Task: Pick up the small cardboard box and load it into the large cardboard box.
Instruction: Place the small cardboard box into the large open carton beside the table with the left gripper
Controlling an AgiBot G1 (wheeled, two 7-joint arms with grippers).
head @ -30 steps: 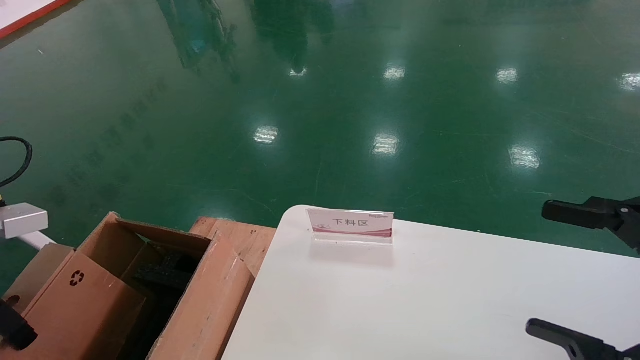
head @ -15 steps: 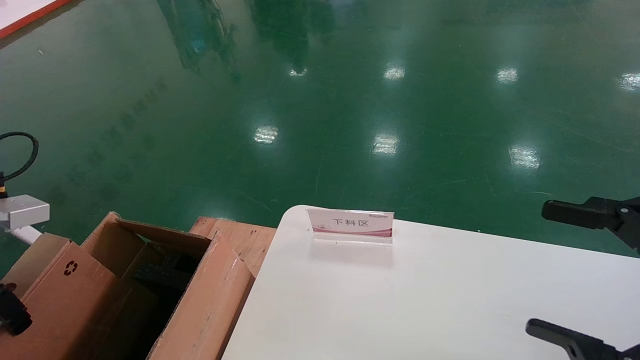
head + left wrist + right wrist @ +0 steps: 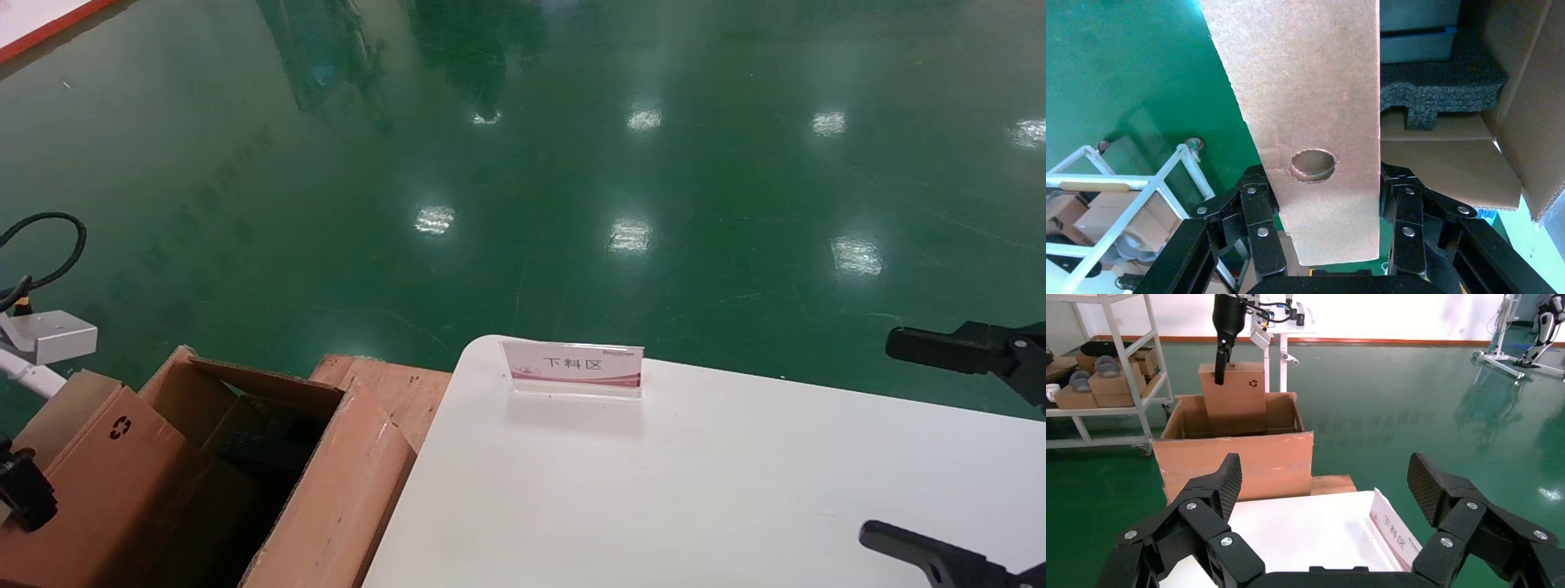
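Note:
The small cardboard box [image 3: 98, 474], light brown with a black recycling symbol, is held upright by my left gripper [image 3: 24, 494], which is shut on it. In the left wrist view the fingers [image 3: 1257, 214] clamp the narrow side with the round hole [image 3: 1315, 104]. The right wrist view shows its lower part [image 3: 1236, 398] below the rim of the large cardboard box [image 3: 1236, 456]. The large cardboard box [image 3: 343, 482] stands left of the table with black foam [image 3: 261, 445] inside. My right gripper [image 3: 923, 445] is open and empty over the table's right edge.
A white table [image 3: 695, 490] carries an acrylic sign stand [image 3: 574, 367]. A wooden pallet [image 3: 392, 380] lies under the large box. A white shelving rack [image 3: 1107, 386] with small boxes stands beyond the large box. Green floor lies all around.
My left gripper has moved slightly with the small box, uncovering more of the large box's inside. The right arm has not moved.

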